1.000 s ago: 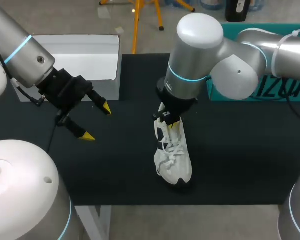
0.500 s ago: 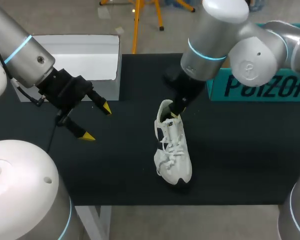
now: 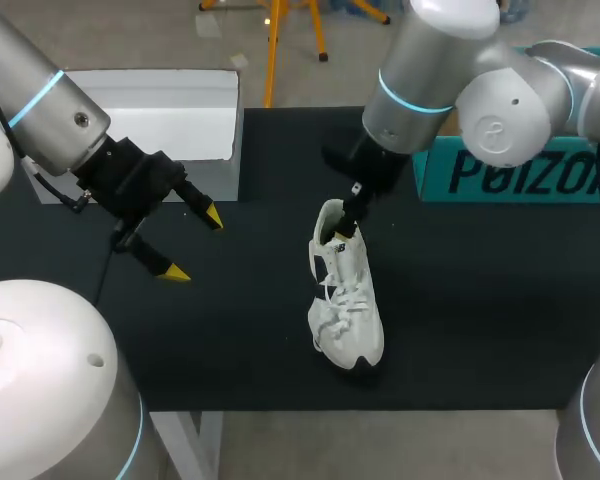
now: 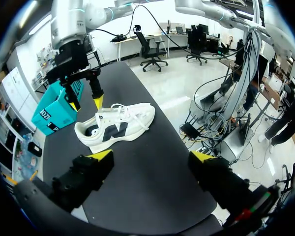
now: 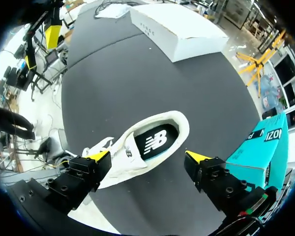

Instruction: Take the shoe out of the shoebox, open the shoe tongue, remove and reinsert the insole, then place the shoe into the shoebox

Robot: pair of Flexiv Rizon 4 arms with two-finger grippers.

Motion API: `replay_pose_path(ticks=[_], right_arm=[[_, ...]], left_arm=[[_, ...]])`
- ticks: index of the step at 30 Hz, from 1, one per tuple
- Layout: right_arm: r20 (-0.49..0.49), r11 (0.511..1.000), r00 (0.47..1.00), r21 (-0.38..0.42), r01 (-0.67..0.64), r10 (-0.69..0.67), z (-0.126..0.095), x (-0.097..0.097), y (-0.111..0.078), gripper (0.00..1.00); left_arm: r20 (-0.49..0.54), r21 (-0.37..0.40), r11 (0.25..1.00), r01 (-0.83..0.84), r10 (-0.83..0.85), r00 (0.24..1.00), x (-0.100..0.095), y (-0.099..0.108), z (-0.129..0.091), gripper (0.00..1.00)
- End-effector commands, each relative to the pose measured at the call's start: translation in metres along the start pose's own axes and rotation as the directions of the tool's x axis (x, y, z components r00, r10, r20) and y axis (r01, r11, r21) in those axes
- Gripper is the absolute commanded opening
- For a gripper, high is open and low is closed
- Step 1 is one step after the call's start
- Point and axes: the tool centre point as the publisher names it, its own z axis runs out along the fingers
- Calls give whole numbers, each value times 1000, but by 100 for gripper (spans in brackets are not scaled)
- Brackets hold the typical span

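— Where is your shoe?
— Your white lace-up sneaker (image 3: 346,305) stands on the black tabletop (image 3: 480,300), toe toward the front edge.
— And the jaws?
— Your right jaws hang open above its heel opening; your left jaws gape, holding nothing, near the left edge.

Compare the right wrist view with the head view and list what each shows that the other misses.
Right wrist view only: the dark insole with its white logo, seen straight down through the opening of the white lace-up sneaker, and the right gripper open, one yellow tip on each side of the heel end.
Head view only: the sneaker's toe and full lacing, and the right arm's silver body above the heel.
Both: the sneaker standing on its sole on the black table, the white cardboard box and the teal cardboard box.
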Motion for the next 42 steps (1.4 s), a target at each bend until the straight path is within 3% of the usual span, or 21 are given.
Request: replay_pose_path(ticks=[1,2,4,15,35,36,37,38,39,42], right_arm=[[50,969,968,51,243,-245,6,-4,21,100],[34,950,949,17,312,-312,7,-6,24,100],[58,942,942,70,327,-332,8,-13,26,100],[2,915,920,105,389,-392,30,-51,30,100],[-31,916,920,93,391,-390,67,-66,35,100],[-35,914,919,90,395,-393,68,-66,35,81],[-34,913,918,93,396,-395,69,-65,35,46],[-32,913,918,96,396,-394,69,-65,36,27],[-29,913,918,92,397,-396,68,-65,36,0],[-25,914,918,85,397,-396,66,-64,35,0]], left_arm=[[-4,-4,1000,1,-1,1000,-1,0,0,100],[-4,-4,1000,1,-1,1000,-1,0,0,100],[-4,-4,1000,1,-1,1000,-1,0,0,100],[-4,-4,1000,1,-1,1000,-1,0,0,100],[-4,-4,1000,1,-1,1000,-1,0,0,100],[-4,-4,1000,1,-1,1000,-1,0,0,100],[-4,-4,1000,1,-1,1000,-1,0,0,100],[-4,-4,1000,1,-1,1000,-1,0,0,100],[-4,-4,1000,1,-1,1000,-1,0,0,100],[-4,-4,1000,1,-1,1000,-1,0,0,100]])
